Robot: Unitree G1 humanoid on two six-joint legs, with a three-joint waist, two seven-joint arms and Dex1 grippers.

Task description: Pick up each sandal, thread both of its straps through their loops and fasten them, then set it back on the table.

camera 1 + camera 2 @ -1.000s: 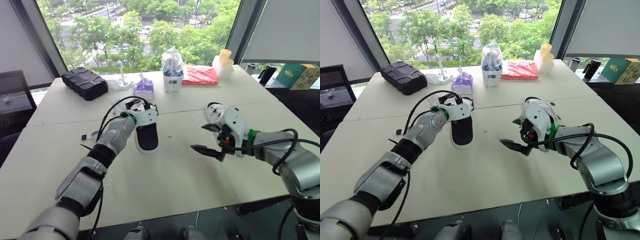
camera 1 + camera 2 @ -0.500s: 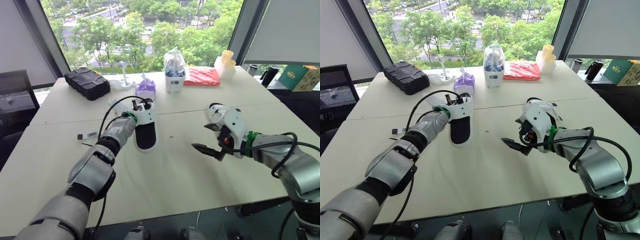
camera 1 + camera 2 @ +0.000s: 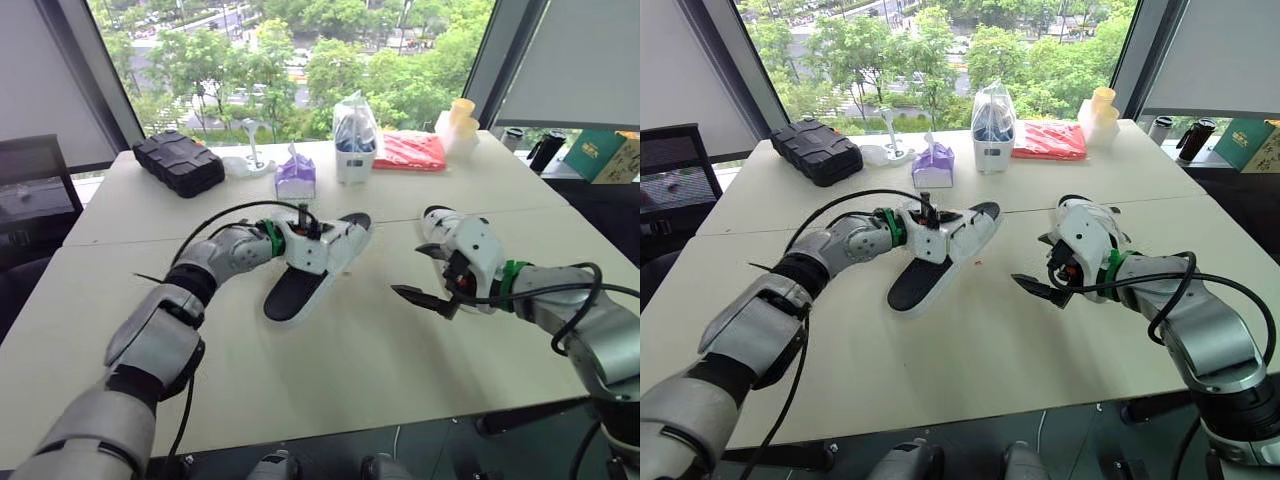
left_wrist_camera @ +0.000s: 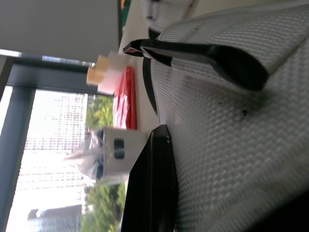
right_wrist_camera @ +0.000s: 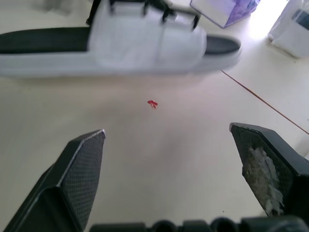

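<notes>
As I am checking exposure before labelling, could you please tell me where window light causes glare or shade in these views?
Left eye view: soft, even daylight across the table. Right wrist view: glare whitens the corner around the white container. Left wrist view: the window is washed out pale, while the mesh of the sandal is evenly lit.

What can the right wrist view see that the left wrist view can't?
Right wrist view: the sandal at full length, a red speck on the table near it, the purple tissue box, and the open right gripper. Left wrist view: the left gripper clamped on the sandal's white mesh strap up close, plus the red cloth and yellow cups. Shared: the sandal and the bagged white container.
</notes>
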